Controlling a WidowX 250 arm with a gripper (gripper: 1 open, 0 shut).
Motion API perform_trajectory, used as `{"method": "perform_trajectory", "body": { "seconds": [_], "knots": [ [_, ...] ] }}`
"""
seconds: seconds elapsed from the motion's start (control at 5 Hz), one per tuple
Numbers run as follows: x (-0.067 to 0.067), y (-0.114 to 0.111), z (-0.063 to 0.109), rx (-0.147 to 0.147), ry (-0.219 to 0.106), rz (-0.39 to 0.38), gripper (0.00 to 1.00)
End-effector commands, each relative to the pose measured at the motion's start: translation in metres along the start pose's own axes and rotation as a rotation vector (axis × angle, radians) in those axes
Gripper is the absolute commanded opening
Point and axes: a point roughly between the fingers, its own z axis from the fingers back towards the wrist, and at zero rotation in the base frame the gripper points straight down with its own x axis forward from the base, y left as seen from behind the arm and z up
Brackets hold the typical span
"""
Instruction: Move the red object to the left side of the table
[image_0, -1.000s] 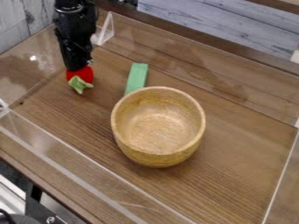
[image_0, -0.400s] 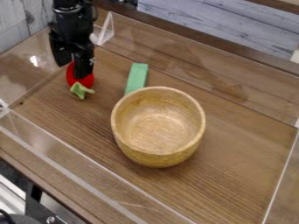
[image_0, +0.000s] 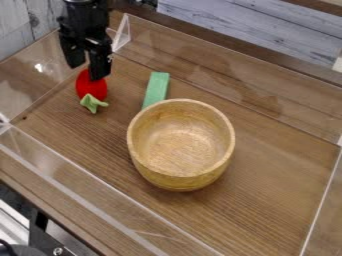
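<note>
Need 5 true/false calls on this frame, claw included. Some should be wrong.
1. The red toy fruit lies on the table. True.
2. The claw is clamped shut. False: its fingers are spread open.
3. The green strip is inside the wooden bowl. False: it lies on the table behind the bowl.
4. The fruit's leafy stem points toward the claw. False: it points away from it.
5. The bowl is bigger than the fruit. True.

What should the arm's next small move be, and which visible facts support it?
Probably lift the end effector straight up and away: its jaws stand open at the red object, which rests on the table, left of the bowl in this view.
</note>
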Motion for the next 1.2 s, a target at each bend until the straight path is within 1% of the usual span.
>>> {"method": "perform_trajectory", "body": {
  "seconds": [0.0, 0.2, 0.4, 0.6, 0.8, 1.0],
  "knots": [
    [0.01, -0.001, 0.032, 0.025, -0.066, -0.003, 1.0],
    [0.013, -0.008, 0.044, 0.015, -0.077, -0.007, 1.0],
    [0.019, -0.005, 0.056, 0.008, -0.094, -0.003, 1.0],
    [0.022, -0.004, 0.062, -0.005, -0.1, -0.005, 1.0],
    [0.019, -0.018, 0.053, -0.021, -0.099, 0.019, 1.0],
    [0.017, -0.032, 0.048, -0.036, -0.106, 0.042, 1.0]
  ]
}}
